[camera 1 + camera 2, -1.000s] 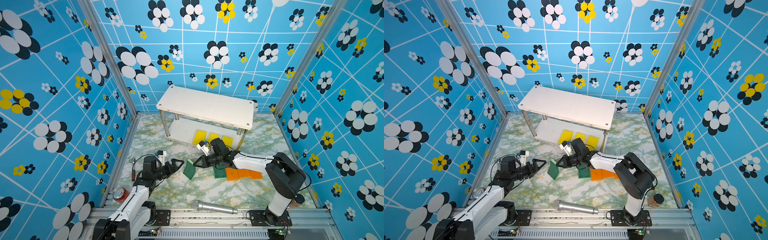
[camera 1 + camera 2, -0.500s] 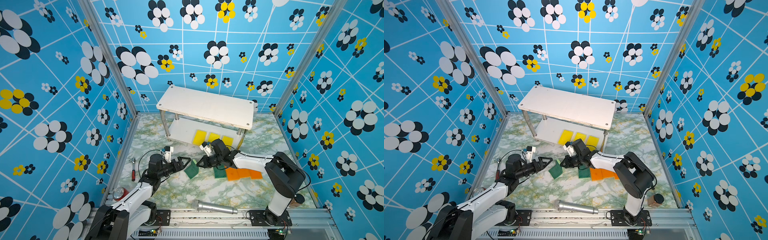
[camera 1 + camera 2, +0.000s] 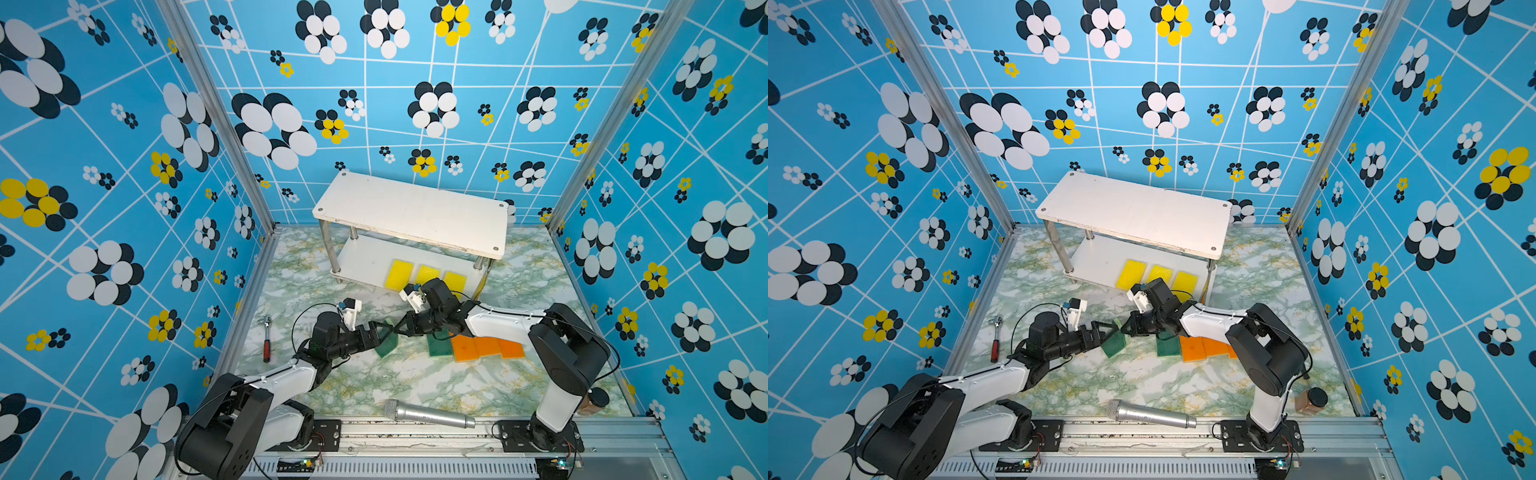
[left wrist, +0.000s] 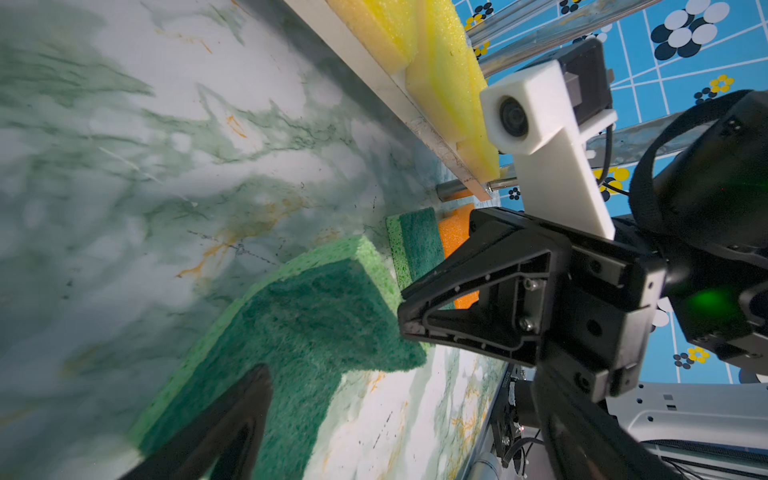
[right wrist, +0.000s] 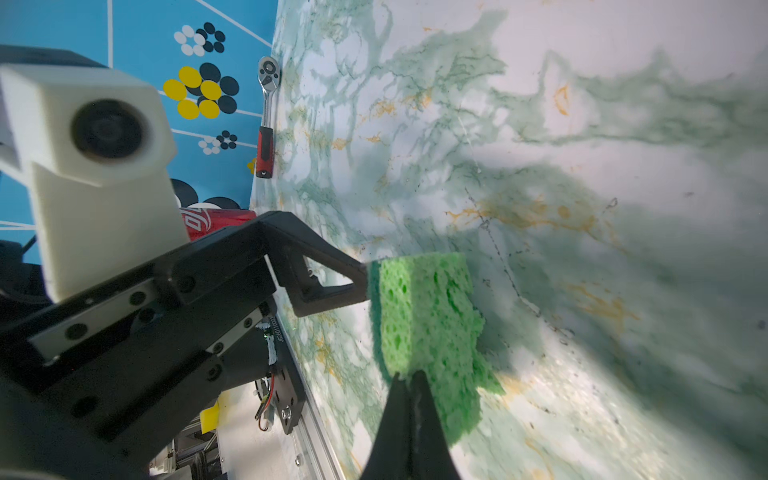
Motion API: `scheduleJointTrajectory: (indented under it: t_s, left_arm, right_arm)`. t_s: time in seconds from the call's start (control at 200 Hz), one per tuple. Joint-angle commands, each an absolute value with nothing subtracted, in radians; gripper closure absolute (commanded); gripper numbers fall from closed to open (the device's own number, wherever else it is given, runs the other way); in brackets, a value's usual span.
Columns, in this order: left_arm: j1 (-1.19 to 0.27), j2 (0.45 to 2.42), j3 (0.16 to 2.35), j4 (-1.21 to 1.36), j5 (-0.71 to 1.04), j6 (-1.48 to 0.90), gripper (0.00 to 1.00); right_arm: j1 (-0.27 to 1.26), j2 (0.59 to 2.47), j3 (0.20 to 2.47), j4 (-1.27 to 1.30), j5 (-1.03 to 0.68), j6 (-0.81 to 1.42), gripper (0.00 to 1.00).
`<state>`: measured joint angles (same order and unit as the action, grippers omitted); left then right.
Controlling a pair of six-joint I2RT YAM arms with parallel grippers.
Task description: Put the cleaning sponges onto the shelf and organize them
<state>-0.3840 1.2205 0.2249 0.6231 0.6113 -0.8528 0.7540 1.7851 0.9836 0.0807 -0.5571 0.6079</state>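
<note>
— What do the top views give?
— In both top views the shelf (image 3: 411,214) stands at the back of the marbled table (image 3: 374,386). Three yellow sponges (image 3: 428,275) lie side by side on its lower board. On the table in front, a flat green sponge (image 3: 437,347) lies against a row of three orange sponges (image 3: 484,348). Just beside them a tilted green sponge (image 3: 386,345) stands on edge between the two arms.
— And the pincers?
— The left gripper (image 3: 380,334) is spread wide at that sponge. The right gripper (image 3: 397,329) meets it from the other side, fingers together.
— The left wrist view?
— The tilted green sponge (image 4: 316,328) shows its dark face, with one left finger (image 4: 232,424) in front of it. The right gripper (image 4: 405,320) has its closed tip at the sponge's far edge.
— The right wrist view?
— The right gripper (image 5: 409,380) is pressed shut, tips on the sponge's pale porous side. Whether they nip a corner, I can't tell. A left finger (image 5: 328,274) touches the dark side. A ratchet (image 5: 266,120) and a red can (image 5: 216,220) lie by the wall.
</note>
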Motion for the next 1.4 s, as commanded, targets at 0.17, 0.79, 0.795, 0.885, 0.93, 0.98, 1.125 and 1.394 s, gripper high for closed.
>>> scheduleJointTrajectory:
  t_s: [0.17, 0.79, 0.795, 0.885, 0.93, 0.98, 1.125, 1.394]
  left_arm:
    - [-0.409, 1.279, 0.222, 0.670, 0.586, -0.841, 0.01]
    - [-0.410, 1.403, 0.207, 0.760, 0.586, -0.865, 0.01]
    - [-0.410, 1.403, 0.207, 0.761, 0.586, -0.865, 0.01]
    - [-0.410, 1.407, 0.207, 0.761, 0.590, -0.867, 0.01]
    - [-0.408, 1.399, 0.209, 0.750, 0.589, -0.866, 0.01]
    - [-0.408, 1.383, 0.217, 0.729, 0.590, -0.860, 0.01]
    - [-0.412, 1.274, 0.306, 0.469, 0.587, -0.759, 0.01]
    - [-0.415, 1.101, 0.515, -0.044, 0.500, -0.510, 0.01]
  right_arm:
    - [0.759, 1.812, 0.973, -0.009, -0.532, 0.581, 0.95]
    - [0.759, 1.785, 0.971, -0.018, -0.509, 0.584, 0.76]
    - [0.759, 1.785, 0.971, -0.019, -0.508, 0.584, 0.76]
    - [0.759, 1.768, 0.974, -0.034, -0.495, 0.581, 0.75]
    - [0.759, 1.757, 0.976, -0.047, -0.486, 0.578, 0.74]
    - [0.759, 1.739, 0.975, -0.058, -0.475, 0.575, 0.72]
    - [0.759, 1.694, 0.975, -0.106, -0.441, 0.554, 0.67]
    - [0.759, 1.638, 0.979, -0.158, -0.410, 0.534, 0.63]
